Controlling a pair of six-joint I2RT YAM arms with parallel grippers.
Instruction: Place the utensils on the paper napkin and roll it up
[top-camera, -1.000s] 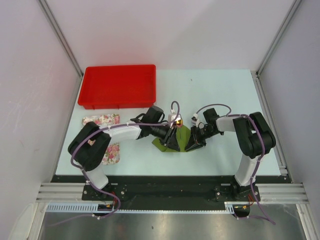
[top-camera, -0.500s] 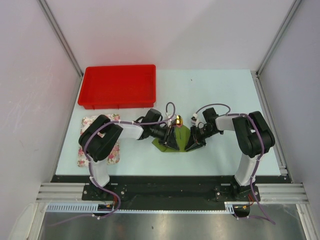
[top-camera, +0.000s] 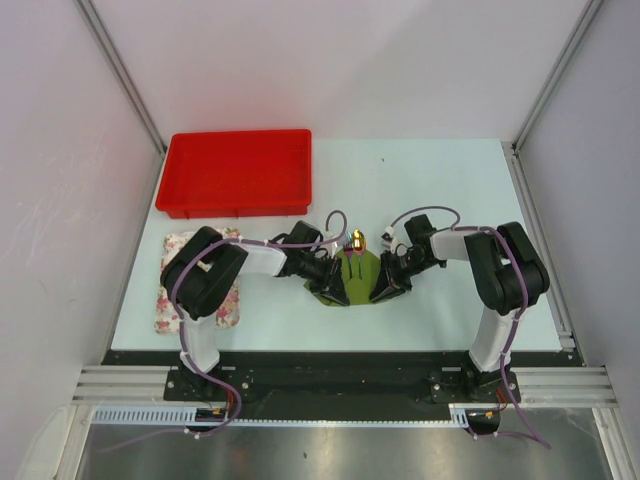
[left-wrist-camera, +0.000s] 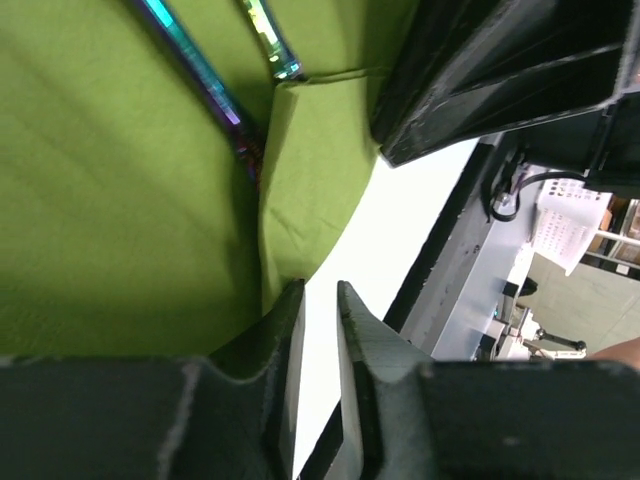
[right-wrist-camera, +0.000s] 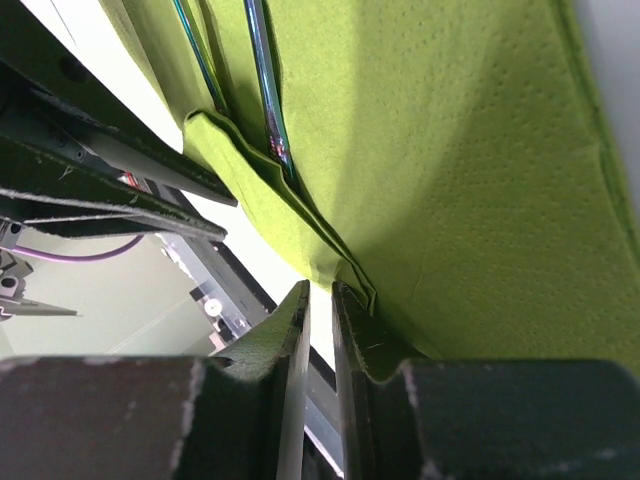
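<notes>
green paper napkin (top-camera: 356, 277) at narrow jaws of left gripper (left-wrist-camera: 320, 292), right gripper (right-wrist-camera: 320, 290), hold unclear; risks tearing, spilling utensils (right-wrist-camera: 262, 75) under uneven tug

On the pale flat table (top-camera: 440, 180), the red rectangular plastic tray (top-camera: 238, 172) sits at the far left. The floral-patterned pink and white cloth (top-camera: 232, 305) lies in front of it, partly under the left arm. The olive-green thin paper napkin (top-camera: 355, 275) lies near the middle, right of the cloth. The slim metal utensils (top-camera: 357, 240) rest on it, one end past its far edge and the other under a folded flap. The left gripper (top-camera: 335, 287) is at the napkin's left side and the right gripper (top-camera: 385, 287) at its right.
</notes>
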